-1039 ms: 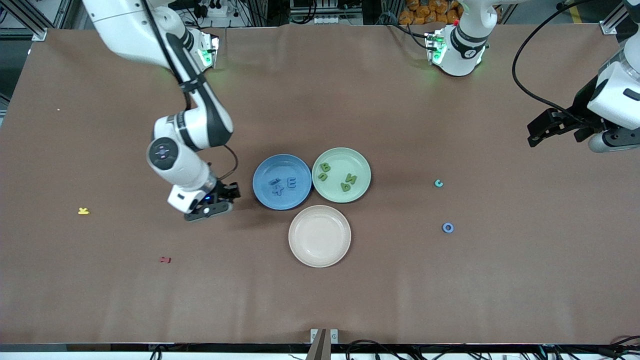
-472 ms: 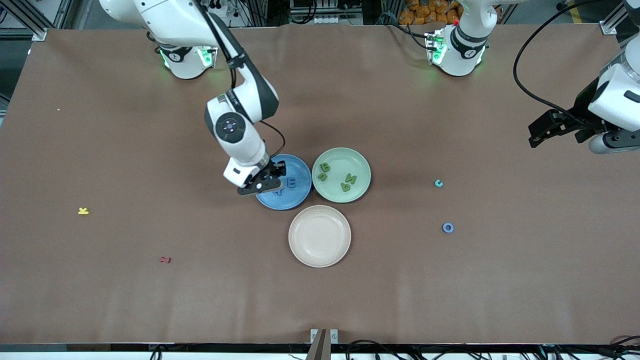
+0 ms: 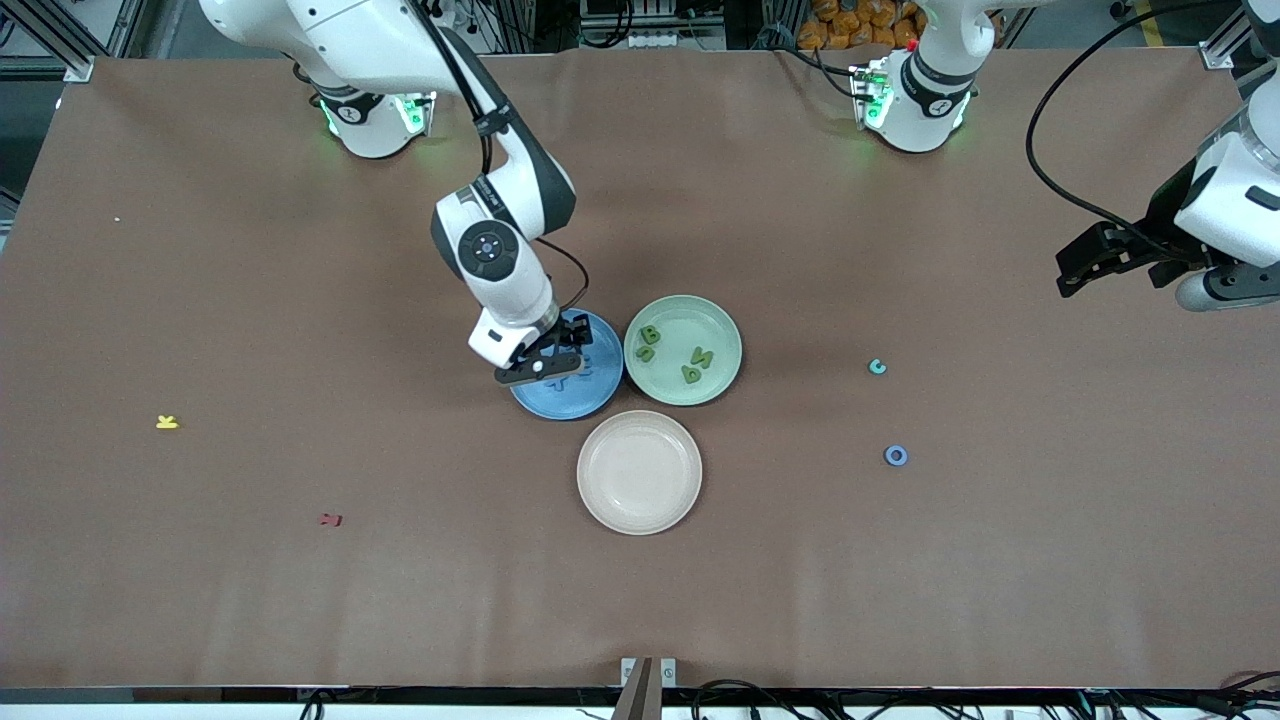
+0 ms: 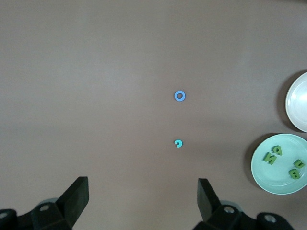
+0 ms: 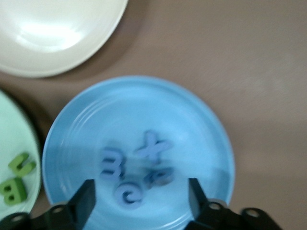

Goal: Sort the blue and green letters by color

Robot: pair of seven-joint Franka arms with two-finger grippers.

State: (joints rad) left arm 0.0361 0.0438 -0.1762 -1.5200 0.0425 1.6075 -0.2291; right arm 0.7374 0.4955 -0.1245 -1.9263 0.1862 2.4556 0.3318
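My right gripper (image 3: 558,360) hangs open and empty over the blue plate (image 3: 565,408). In the right wrist view the gripper (image 5: 141,191) frames several blue letters in the blue plate (image 5: 211,124): a plus (image 5: 152,146), an E (image 5: 111,164) and a C (image 5: 128,195). The green plate (image 3: 690,310) beside it holds green letters (image 3: 697,365). A blue ring (image 3: 896,456) and a teal C (image 3: 877,367) lie loose toward the left arm's end; both show in the left wrist view, ring (image 4: 180,96) and C (image 4: 178,143). My left gripper (image 3: 1075,265) waits open above the table's end (image 4: 143,194).
An empty cream plate (image 3: 640,472) sits nearer the front camera than the two coloured plates. A yellow K (image 3: 167,422) and a small dark-red letter (image 3: 330,519) lie toward the right arm's end.
My right gripper has swung from the table beside the blue plate to over that plate. The left arm has not moved.
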